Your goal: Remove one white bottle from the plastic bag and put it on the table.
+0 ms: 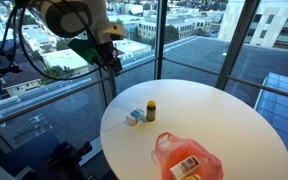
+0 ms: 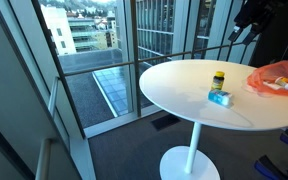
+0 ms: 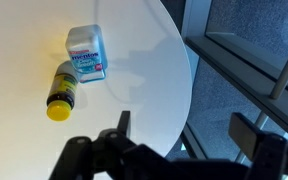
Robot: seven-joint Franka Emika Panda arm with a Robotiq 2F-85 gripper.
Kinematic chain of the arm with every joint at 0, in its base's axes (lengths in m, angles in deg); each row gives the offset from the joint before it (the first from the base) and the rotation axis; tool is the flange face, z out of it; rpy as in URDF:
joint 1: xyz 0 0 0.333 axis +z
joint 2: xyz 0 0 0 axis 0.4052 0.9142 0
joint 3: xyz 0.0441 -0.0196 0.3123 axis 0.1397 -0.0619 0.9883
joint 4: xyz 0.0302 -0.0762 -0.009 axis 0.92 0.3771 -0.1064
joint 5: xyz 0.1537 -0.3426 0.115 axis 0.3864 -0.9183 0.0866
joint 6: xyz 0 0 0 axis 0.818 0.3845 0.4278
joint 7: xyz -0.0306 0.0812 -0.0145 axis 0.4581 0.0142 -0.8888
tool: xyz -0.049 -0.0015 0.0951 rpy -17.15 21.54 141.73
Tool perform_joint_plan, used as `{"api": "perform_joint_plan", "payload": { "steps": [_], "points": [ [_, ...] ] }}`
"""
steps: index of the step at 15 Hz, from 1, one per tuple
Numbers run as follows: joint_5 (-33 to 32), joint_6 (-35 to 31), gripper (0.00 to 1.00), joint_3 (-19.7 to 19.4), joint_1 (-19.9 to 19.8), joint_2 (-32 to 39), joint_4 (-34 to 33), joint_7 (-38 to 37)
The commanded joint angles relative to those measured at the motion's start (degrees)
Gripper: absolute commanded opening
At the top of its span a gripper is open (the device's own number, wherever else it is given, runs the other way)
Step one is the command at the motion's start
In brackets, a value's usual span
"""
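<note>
A red see-through plastic bag (image 1: pixel 189 152) lies on the round white table (image 1: pixel 234 115); it also shows in an exterior view (image 2: pixel 277 73). A white item with dark print (image 1: pixel 186 169) shows inside it. A white bottle with a blue label (image 3: pixel 87 53) lies on the table beside a yellow-capped bottle (image 3: pixel 62 90); both show in both exterior views, the white one (image 1: pixel 135 117) (image 2: pixel 220 97) and the yellow-capped one (image 1: pixel 151 109) (image 2: pixel 219 79). My gripper (image 3: pixel 184 128) is open and empty, high above the table's edge (image 1: pixel 112 62), away from the bag.
The table stands next to floor-to-ceiling windows with dark frames (image 2: pixel 124 60). A railing (image 1: pixel 44 95) runs outside. The table's white pedestal foot (image 2: pixel 189 163) stands on grey carpet. Dark cables (image 1: pixel 9 45) hang by the arm.
</note>
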Motion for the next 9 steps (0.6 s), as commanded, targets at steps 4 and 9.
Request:
{"api": "perform_joint_plan", "payload": {
  "steps": [4, 9],
  "points": [
    [-1.87, 6.52, 1.00, -0.96, -5.26, 1.79, -5.34, -4.83],
    [-6.77, 13.76, 1.00, -1.68, -11.47, 4.45, -10.05, -12.91]
  ]
}}
